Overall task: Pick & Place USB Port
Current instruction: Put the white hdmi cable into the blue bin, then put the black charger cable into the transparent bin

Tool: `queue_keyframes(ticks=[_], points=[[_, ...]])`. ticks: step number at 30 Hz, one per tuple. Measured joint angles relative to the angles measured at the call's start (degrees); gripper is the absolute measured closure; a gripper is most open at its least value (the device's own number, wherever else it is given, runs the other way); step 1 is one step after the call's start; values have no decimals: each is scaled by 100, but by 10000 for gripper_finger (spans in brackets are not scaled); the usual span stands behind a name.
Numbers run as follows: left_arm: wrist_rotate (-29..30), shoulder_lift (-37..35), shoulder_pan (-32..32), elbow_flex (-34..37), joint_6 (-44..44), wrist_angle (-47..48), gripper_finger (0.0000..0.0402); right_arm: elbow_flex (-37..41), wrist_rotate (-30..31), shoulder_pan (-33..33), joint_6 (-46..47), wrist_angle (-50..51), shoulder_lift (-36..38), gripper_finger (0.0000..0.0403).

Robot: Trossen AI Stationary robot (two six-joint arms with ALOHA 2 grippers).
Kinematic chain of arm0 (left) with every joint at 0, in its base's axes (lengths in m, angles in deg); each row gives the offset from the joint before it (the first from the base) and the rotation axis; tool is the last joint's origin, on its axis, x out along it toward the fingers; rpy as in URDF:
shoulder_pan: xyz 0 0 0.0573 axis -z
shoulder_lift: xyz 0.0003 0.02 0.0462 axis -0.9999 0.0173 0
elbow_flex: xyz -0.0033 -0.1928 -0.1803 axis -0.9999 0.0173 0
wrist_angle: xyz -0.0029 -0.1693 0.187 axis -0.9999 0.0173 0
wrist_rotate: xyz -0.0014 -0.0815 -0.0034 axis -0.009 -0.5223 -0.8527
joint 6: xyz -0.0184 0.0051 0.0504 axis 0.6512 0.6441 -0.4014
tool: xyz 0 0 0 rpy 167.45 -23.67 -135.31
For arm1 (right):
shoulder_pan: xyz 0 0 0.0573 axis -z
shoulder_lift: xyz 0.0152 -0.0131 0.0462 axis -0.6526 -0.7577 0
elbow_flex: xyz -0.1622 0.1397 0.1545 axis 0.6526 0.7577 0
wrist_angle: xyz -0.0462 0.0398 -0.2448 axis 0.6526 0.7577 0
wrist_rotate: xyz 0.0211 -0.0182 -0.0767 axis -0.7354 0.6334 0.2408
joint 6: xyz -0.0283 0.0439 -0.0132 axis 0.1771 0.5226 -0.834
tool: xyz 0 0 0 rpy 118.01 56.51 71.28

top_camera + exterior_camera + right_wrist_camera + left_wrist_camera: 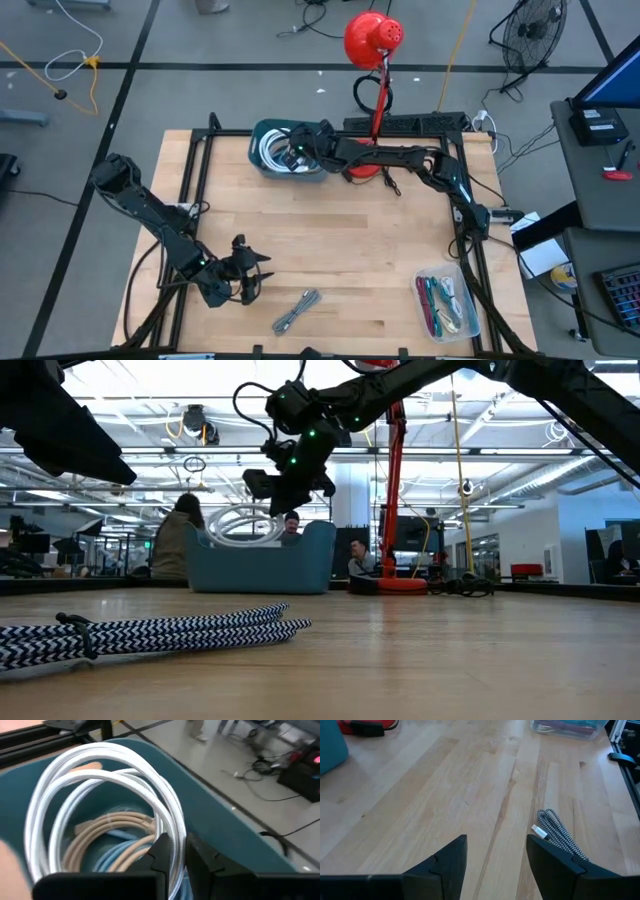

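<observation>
A coiled white USB cable (100, 775) stands in the teal bin (262, 160) at the table's far side, above beige and light-blue cables (115, 840). Its loops rise over the bin's rim (235, 520) in the low view. My right gripper (185, 852) reaches into the bin from the right (292, 152) and is shut on the white coil. A black-and-white braided cable (297, 310) with a white plug (538, 829) lies flat near the front edge. My left gripper (497, 855) hovers open just left of it (245, 278), touching nothing. My right gripper pinches a few strands of the white coil (172, 832) between its two fingers, on the coil's side nearest the gripper. The fingers slant down into the bin from the table's right side and lie across the strands. The coil stands tilted up, with its lower part still inside the bin.
A red desk lamp (374, 40) stands with its base (362, 172) right of the bin, under my right arm. A clear tray (445, 303) of coloured cables sits at the front right. Bare wood lies between the bin and the braided cable. People sit in the room beyond.
</observation>
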Motion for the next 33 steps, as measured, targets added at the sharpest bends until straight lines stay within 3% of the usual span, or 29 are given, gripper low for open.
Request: queue_keyframes(ticks=[6,11,24,33], points=[[0,0,0,0,4,2,195,90,-93,-4,31,-37,9,367],[2,0,0,0,-1,2,195,206,-636,0,95,-135,9,360],[39,0,0,0,-9,2,195,220,-714,-42,-273,-504,78,215],[39,0,0,0,-53,8,195,219,-697,-494,-702,-872,681,184]])
